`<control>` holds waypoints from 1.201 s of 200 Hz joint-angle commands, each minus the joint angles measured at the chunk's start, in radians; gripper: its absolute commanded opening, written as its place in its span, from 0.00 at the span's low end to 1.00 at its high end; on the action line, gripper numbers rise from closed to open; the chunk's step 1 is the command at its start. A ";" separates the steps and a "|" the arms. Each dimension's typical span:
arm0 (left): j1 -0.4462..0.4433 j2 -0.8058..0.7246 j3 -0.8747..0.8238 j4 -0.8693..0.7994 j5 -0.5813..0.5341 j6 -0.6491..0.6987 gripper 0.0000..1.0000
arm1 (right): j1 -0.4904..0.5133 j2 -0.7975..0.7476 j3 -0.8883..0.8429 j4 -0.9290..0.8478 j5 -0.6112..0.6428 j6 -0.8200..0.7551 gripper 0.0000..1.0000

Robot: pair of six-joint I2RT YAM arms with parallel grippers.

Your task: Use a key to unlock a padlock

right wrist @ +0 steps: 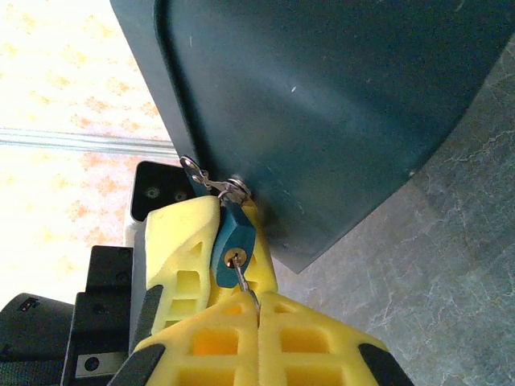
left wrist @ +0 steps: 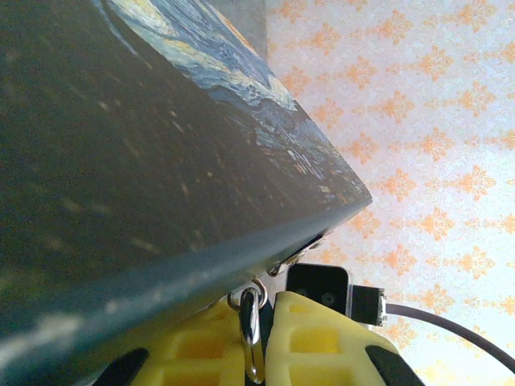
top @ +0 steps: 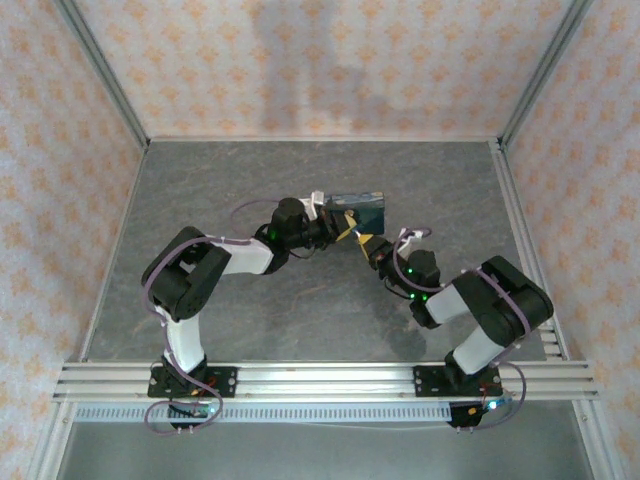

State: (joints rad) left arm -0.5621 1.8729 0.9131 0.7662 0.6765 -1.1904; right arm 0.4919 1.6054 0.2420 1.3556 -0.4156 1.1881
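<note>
On the right wrist camera I see the right hand (right wrist: 257, 302) pinched together on the key (right wrist: 248, 291), which sits in the blue padlock (right wrist: 234, 240) hanging at the tin (right wrist: 338, 104) edge. The left wrist camera shows the left hand (left wrist: 259, 312) clamped on the padlock's silver loop (left wrist: 251, 342). The overhead camera places it all mid-bench (top: 300, 320).

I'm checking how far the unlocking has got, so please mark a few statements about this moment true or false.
1. The key is inserted in the padlock. True.
2. The right gripper is open. False: it is shut on the key.
3. The left gripper clamps the padlock. True.
4. The padlock lies alone, attached to nothing. False: it hangs at the edge of the tin.
</note>
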 commanded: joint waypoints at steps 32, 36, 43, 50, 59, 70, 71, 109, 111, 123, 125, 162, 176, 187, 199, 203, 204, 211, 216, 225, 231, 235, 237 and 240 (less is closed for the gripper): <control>-0.001 0.008 -0.004 0.108 0.035 -0.009 0.00 | -0.006 0.011 0.040 0.050 -0.013 0.028 0.00; 0.000 0.008 -0.004 0.108 0.036 -0.009 0.00 | -0.006 0.011 0.042 0.050 -0.014 0.035 0.00; -0.001 0.009 -0.004 0.112 0.038 -0.009 0.00 | -0.005 0.014 0.045 0.050 -0.014 0.055 0.00; -0.002 0.011 -0.004 0.117 0.041 -0.009 0.00 | -0.006 0.016 0.053 0.049 -0.021 0.075 0.00; -0.003 0.011 -0.006 0.118 0.041 -0.008 0.00 | -0.005 0.016 0.059 0.049 -0.026 0.102 0.00; -0.004 0.010 -0.005 0.118 0.043 -0.006 0.00 | -0.006 0.015 0.067 0.049 -0.032 0.136 0.00; -0.005 0.010 -0.006 0.118 0.043 -0.005 0.00 | -0.006 0.015 0.067 0.050 -0.032 0.139 0.00; -0.007 0.010 -0.012 0.122 0.047 -0.004 0.00 | -0.009 0.016 0.076 0.049 -0.038 0.232 0.00; -0.007 0.010 -0.011 0.122 0.047 -0.003 0.00 | -0.009 0.016 0.078 0.049 -0.039 0.231 0.00; -0.008 0.009 -0.011 0.121 0.048 -0.003 0.00 | -0.009 0.018 0.075 0.049 -0.042 0.227 0.00; -0.008 0.009 -0.012 0.120 0.049 -0.003 0.00 | -0.009 0.019 0.075 0.049 -0.039 0.228 0.00; -0.010 -0.002 -0.020 0.111 0.051 0.006 0.00 | -0.028 0.015 0.079 0.047 -0.065 0.150 0.00; -0.009 -0.006 -0.023 0.109 0.052 0.009 0.00 | -0.041 0.027 0.078 0.048 -0.074 0.131 0.00; -0.009 -0.008 -0.026 0.106 0.052 0.011 0.00 | -0.056 0.039 0.076 0.047 -0.079 0.122 0.00; -0.010 -0.010 -0.027 0.106 0.055 0.011 0.00 | -0.067 0.053 0.083 0.050 -0.098 0.111 0.00; -0.009 -0.011 -0.027 0.105 0.055 0.011 0.00 | -0.068 0.057 0.086 0.050 -0.105 0.106 0.00; -0.010 -0.011 -0.027 0.104 0.055 0.011 0.00 | -0.069 0.059 0.087 0.050 -0.107 0.106 0.00; -0.009 -0.013 -0.028 0.103 0.055 0.012 0.00 | -0.070 0.063 0.093 0.050 -0.117 0.099 0.00; -0.010 -0.012 -0.028 0.101 0.055 0.012 0.00 | -0.070 0.062 0.097 0.050 -0.123 0.088 0.00; -0.009 -0.012 -0.027 0.101 0.056 0.012 0.00 | -0.072 0.058 0.098 0.041 -0.127 0.067 0.00; -0.010 -0.012 -0.027 0.101 0.057 0.012 0.00 | -0.073 0.055 0.098 0.037 -0.127 0.054 0.00; -0.009 -0.012 -0.027 0.100 0.057 0.012 0.00 | -0.076 0.052 0.097 0.034 -0.128 0.044 0.00; -0.009 -0.012 -0.028 0.100 0.056 0.012 0.00 | -0.076 0.051 0.098 0.031 -0.129 0.040 0.00; -0.010 -0.012 -0.028 0.100 0.057 0.012 0.00 | -0.078 0.049 0.099 0.025 -0.132 0.032 0.00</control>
State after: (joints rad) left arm -0.5564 1.8748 0.8883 0.8120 0.6739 -1.2037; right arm 0.4332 1.6615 0.3115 1.3514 -0.5392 1.3010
